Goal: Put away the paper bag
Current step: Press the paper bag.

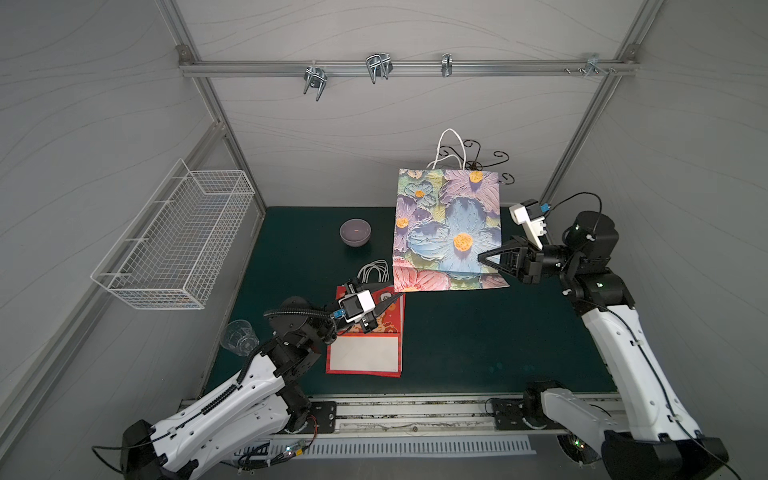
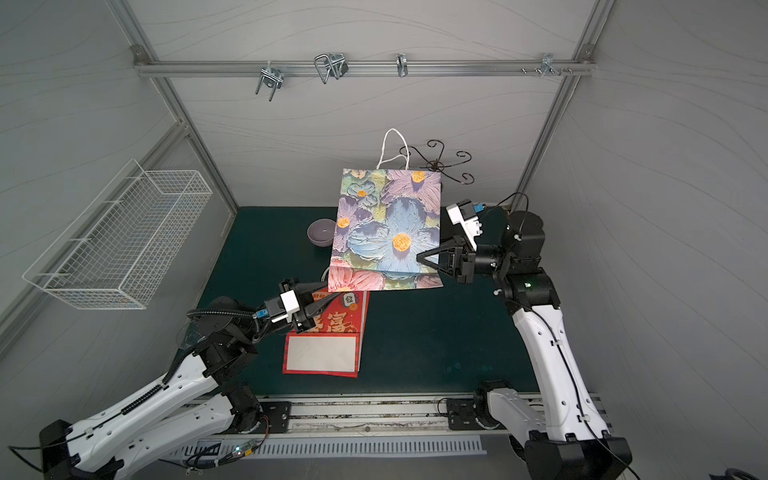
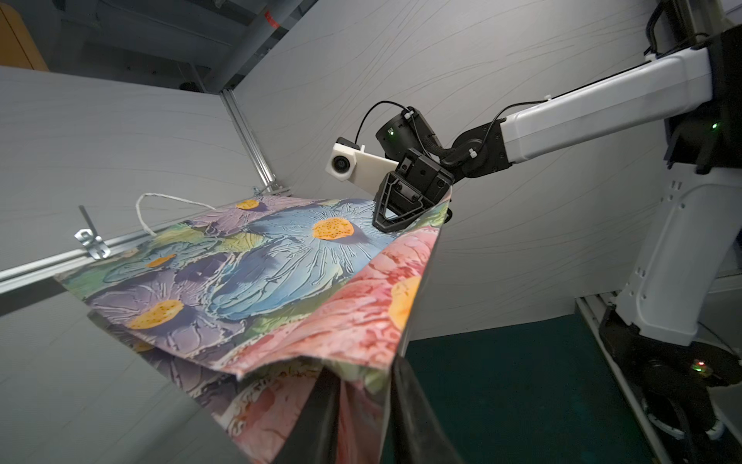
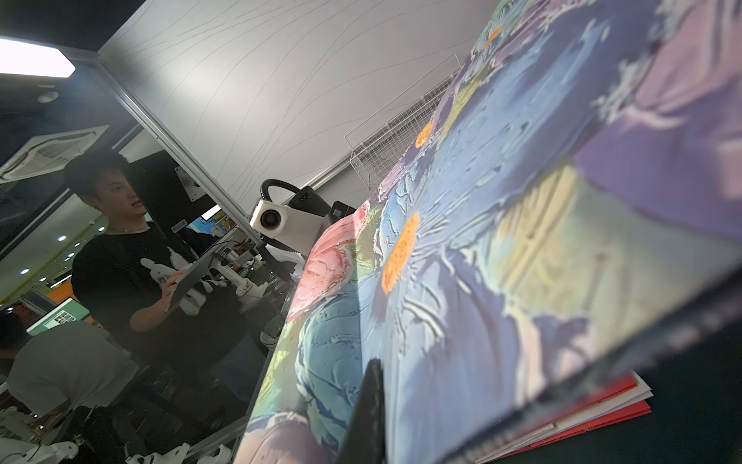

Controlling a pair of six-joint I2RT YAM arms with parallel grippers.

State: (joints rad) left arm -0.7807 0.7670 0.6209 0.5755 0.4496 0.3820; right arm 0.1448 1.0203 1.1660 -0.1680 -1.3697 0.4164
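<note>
Floral paper bag (image 1: 449, 228) is held flat above the counter (image 1: 457, 345), handles toward the black hook stand (image 1: 478, 160). Right end effector (image 1: 484, 259) is clamped on its side edge; left end effector (image 1: 397, 296) pinches the bottom corner, likely steadying it for hanging.

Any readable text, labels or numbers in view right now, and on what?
"富": large gold character on the flat red paper bag lying on the green mat.
Gold character beside it: partly hidden by the left gripper, unreadable.
Small round badge near that bag's top edge: too small to read.
Floral paper bag: no text.
</note>
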